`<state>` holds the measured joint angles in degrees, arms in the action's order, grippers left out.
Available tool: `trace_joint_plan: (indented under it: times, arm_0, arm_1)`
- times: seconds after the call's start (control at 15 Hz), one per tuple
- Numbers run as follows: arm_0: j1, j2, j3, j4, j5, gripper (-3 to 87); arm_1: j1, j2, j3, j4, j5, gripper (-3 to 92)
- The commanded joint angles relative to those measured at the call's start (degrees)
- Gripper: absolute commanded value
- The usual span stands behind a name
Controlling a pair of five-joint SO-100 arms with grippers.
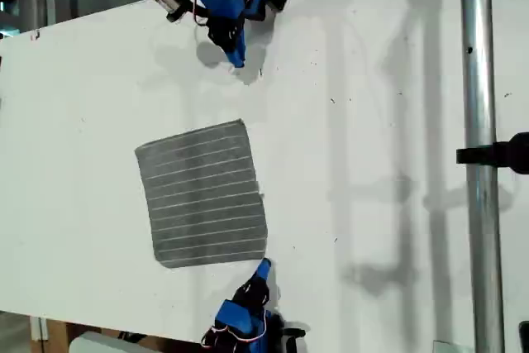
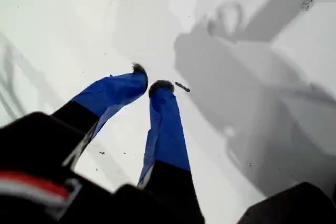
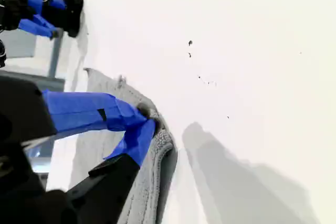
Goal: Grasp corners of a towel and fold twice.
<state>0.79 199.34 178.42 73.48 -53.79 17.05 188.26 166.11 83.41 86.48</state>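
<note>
White worktop [image 1: 372, 121], slanting across the exterior view. Grey striped towel [image 1: 204, 194] lies flat on it, left of frame centre; small dark specks [image 1: 333, 101] scattered nearby.

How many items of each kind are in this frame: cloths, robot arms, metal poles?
Grey white-striped soft towel: 1
Blue and black robot arms: 2, my first gripper over bare table, my second gripper at the towel's edge
Silver metal pole: 1
White table: 1
Total: 5
</note>
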Motion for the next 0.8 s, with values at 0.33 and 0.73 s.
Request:
trace_joint_plan:
  times: [0.33, 0.73]
  arm_0:
    - [-18.37, 0.0, 0.26, 0.44, -25.75, -2.4]
    - [-17.84, 0.0, 0.26, 0.44, -25.93, -2.4]
  arm_1:
    - [0.18, -0.09, -0.53, 0.35, -1.49, 0.8]
    - [0.09, -0.09, -0.53, 0.35, -1.49, 0.2]
